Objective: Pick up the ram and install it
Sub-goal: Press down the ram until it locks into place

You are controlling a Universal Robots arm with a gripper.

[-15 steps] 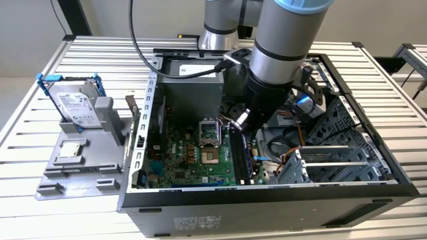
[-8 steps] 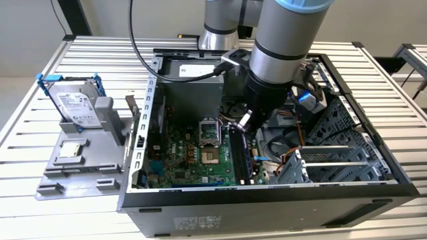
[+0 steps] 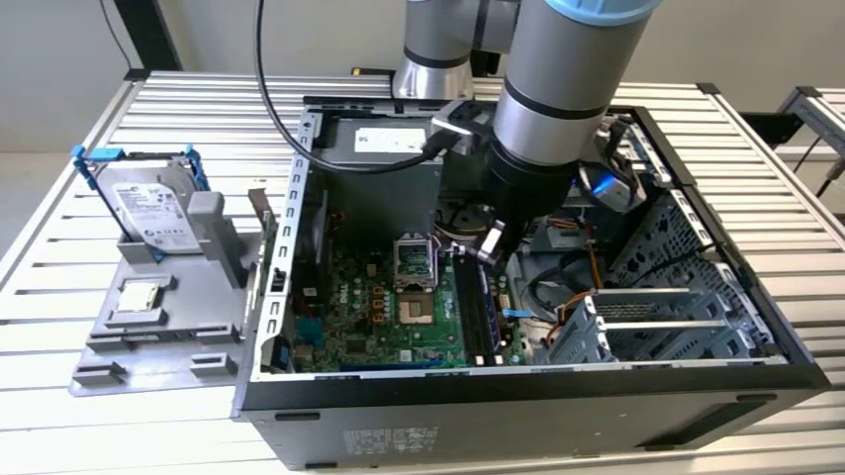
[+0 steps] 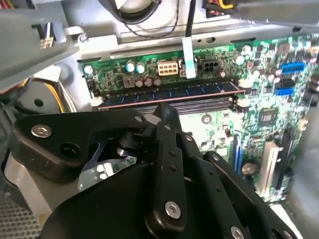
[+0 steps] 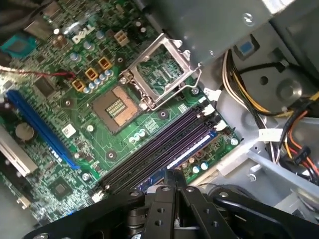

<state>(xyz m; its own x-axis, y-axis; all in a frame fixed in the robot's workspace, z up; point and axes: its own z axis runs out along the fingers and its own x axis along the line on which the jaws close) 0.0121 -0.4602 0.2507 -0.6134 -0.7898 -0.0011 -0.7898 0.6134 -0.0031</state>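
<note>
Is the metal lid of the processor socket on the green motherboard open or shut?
Open: the silver metal lid is swung back off the bare socket, whose contacts show.

Access to the green motherboard (image 3: 383,317) is had from above through the open side of the black computer case (image 3: 528,396). Over the long black memory slots (image 5: 159,149) the way is taken up by the grey robot arm (image 3: 561,99) and its black gripper (image 3: 492,247). Toward the exterior view's right, passage is narrowed by the perforated grey metal drive cage (image 3: 674,307) and loose coloured cables (image 5: 294,144). The raised silver processor socket frame (image 5: 162,69) stands just beside the slots. A thin dark green-blue ram stick (image 4: 164,92) is seated in one slot.
</note>
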